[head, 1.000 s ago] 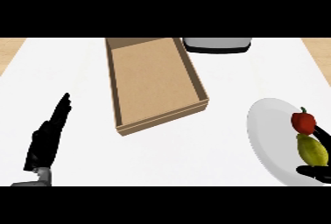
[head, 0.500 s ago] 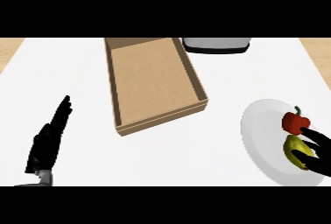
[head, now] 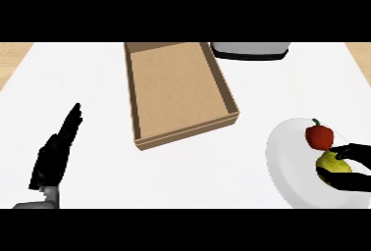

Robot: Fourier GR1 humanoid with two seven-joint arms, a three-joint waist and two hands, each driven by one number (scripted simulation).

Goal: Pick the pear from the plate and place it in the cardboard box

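Head view: R hand (head: 352, 169) curled round pear (head: 333, 163) on plate (head: 290, 162).

My right hand (head: 353, 180) curls round the pear (head: 332, 163) on the plate (head: 286, 157); left hand (head: 52, 156) rests open beside the box (head: 176, 93).

Cardboard box (head: 177, 93): on the counter (head: 87, 78) ahead of me, centre-left, running away from me. Behind its far right corner, a pot-like vessel (head: 250, 49) at the far edge. Plate (head: 290, 166): to my right, near edge, well apart from the box. On the plate: pear (head: 333, 164), with a pepper (head: 319, 136) just behind it, touching. My right hand (head: 353, 169): on the plate's right side, curled around the pear. My left hand (head: 56, 149): near left, left of the box, resting edge-on, fingers pointing away.
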